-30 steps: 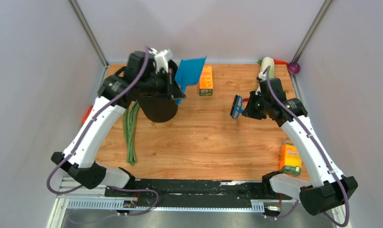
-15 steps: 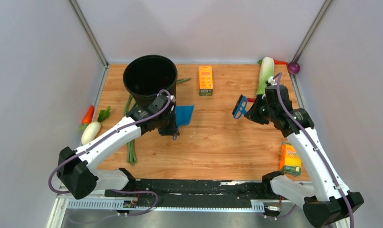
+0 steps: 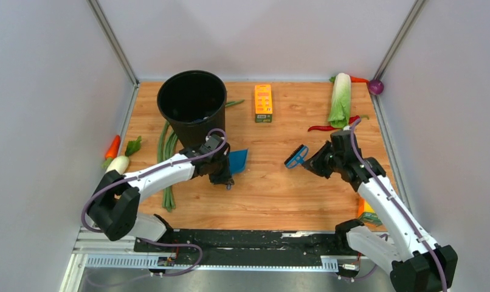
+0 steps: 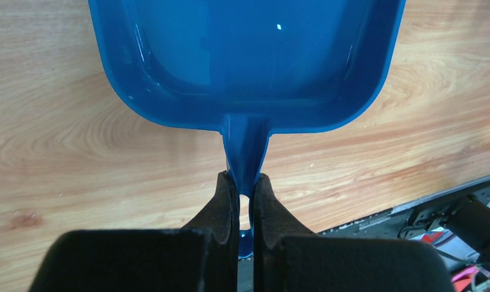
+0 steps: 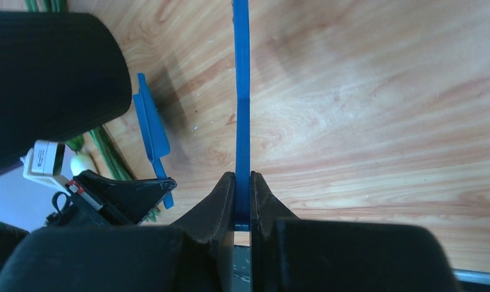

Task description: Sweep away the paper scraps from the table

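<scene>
1. The red paper scraps could not be made out in any view. The light-brown wood-grain bench [image 3: 273, 188] lay bare between the two arms.
2. The left arm reached from its base at the near left, its white forearm low over the bench and angled to the right, the wrist just in front of the black round plastic bucket [image 3: 191, 106].
3. The left end effector [image 4: 245, 182] was pressed together on the thin handle of the blue plastic dustpan [image 4: 248, 55], pinching it between both pads.
4. The dustpan's long axis ran from that handle out to its wide mouth, which pointed away from the left end effector, toward the far right of the bench. Whether its lip touched the wood cannot be told.
5. The right arm rose from its base at the near right and stretched toward the far left, its wrist above the middle-right of the bench.
6. The right end effector [image 5: 242, 179] was clamped on the flat handle of the blue hand brush [image 5: 242, 103].
7. The brush's long axis pointed left toward the dustpan, its head [image 3: 296, 156] apart from the pan.
8. Further out, an orange cardboard carton [image 3: 263, 102] lay near the far edge, long green beans [image 3: 167, 161] beside the bucket, and a pale green cabbage [image 3: 340, 100] with a long red chili pepper [image 3: 324, 128] at the far right.
</scene>
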